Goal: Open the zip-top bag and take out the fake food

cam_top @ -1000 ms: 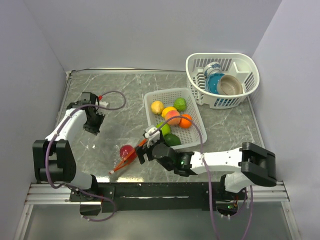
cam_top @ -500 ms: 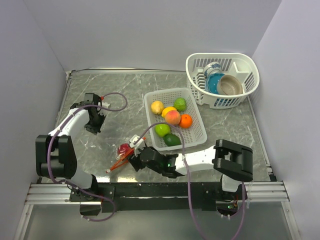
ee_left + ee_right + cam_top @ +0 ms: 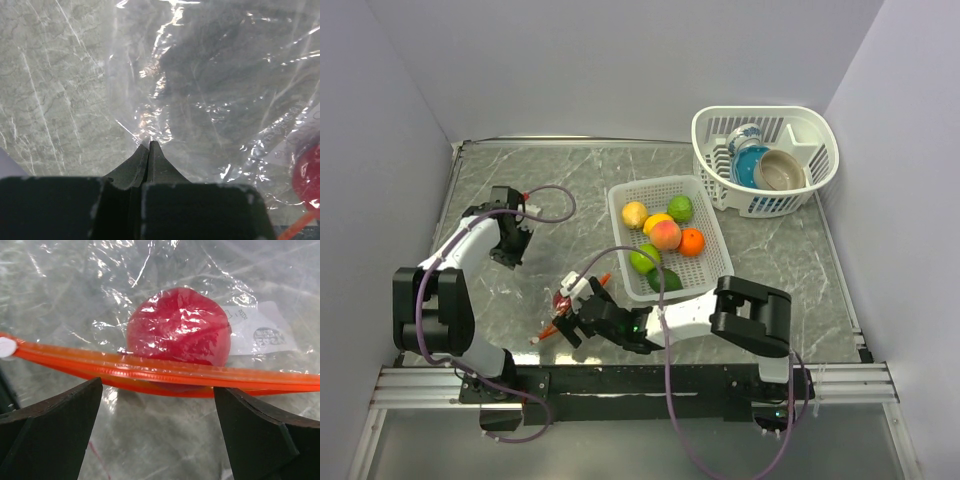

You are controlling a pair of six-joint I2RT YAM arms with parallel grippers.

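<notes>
The zip-top bag lies clear and crinkled on the table, its orange-red zip strip running across the right wrist view. One red fake fruit sits inside it, just behind the strip; it also shows in the top view. My right gripper is open, both jaws on the near side of the strip, low at the bag's mouth. My left gripper is shut, pinching the bag's plastic at its far end. Several fake fruits lie in a flat white basket.
A round white slotted basket with blue and tan dishes stands at the back right. Grey walls close in the left, back and right. The right arm's cable loops over the flat basket's near edge.
My right gripper has swung left from the flat basket's front corner to the bag's mouth. The red fruit and strip shifted slightly. The left gripper has hardly moved.
</notes>
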